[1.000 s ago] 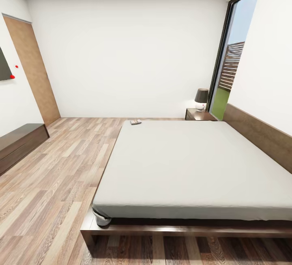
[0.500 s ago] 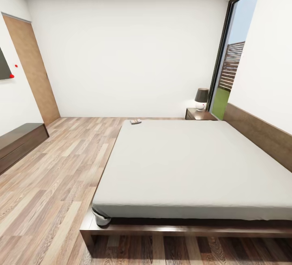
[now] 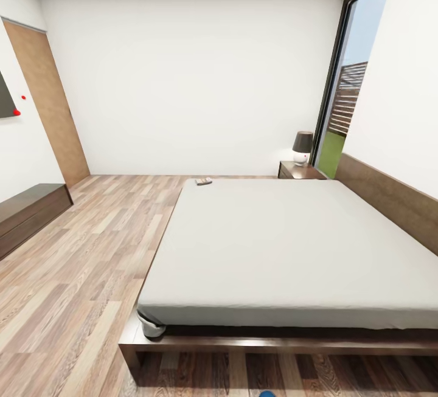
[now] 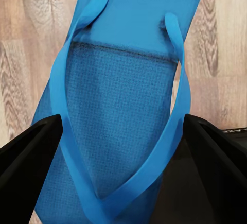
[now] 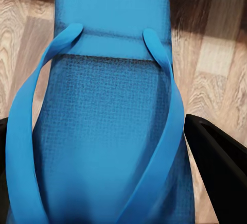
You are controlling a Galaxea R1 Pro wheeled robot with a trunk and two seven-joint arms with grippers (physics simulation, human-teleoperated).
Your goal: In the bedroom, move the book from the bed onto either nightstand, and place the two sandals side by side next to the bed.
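The head view looks across the bedroom: the bed [image 3: 286, 251], with its light-grey mattress and dark wood base, takes up the middle and right, its headboard against the right wall. The book [image 3: 204, 182] lies flat at the far left corner of the mattress, close to the edge. Beyond the bed's far end a nightstand [image 3: 298, 171] stands beside the tall window [image 3: 344, 93], with a small dark-shaded lamp [image 3: 302, 147] on top. A brown door [image 3: 52, 105] is set in the left wall, a low dark cabinet [image 3: 27, 211] runs along it, and the wood-plank floor [image 3: 85, 257] is bare between cabinet and bed. At the lower edge of that view a sliver of bright blue shows. In the left wrist view the left tool [image 4: 123, 147] grips a blue sandal [image 4: 121, 100], black fingers pressing its two sides, straps facing the camera. In the right wrist view the right tool [image 5: 103, 157] holds the other sandal [image 5: 110, 131] likewise, over the floor.
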